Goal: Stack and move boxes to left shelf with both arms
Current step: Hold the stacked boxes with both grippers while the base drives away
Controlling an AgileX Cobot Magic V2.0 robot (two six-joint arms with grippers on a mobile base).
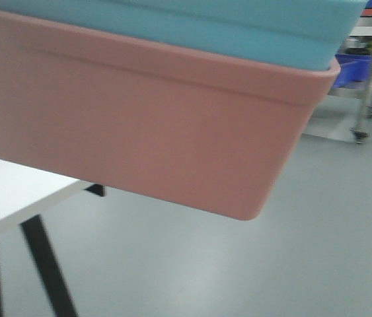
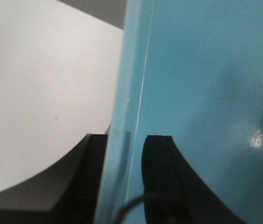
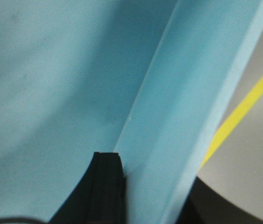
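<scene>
While the blue tub [image 1: 172,23] sat nested inside the pink tub [image 1: 139,132] across the upper frame, above the white table [image 1: 14,191] at lower left, the left gripper [image 2: 125,144] was clamped on the blue tub's rim. The right gripper [image 3: 152,179] likewise pinched its wall, one finger on each side.

Soft, even overhead light, moderately bright. The front view is smeared with motion blur: the salmon pink tub [image 1: 146,125] and the table legs [image 1: 48,271] have fuzzy edges. The grey floor [image 1: 252,264] shows a pale sheen. Both wrist views are out of focus; the light blue tub [image 2: 206,70] carries one small glare spot and broad soft shadows.
</scene>
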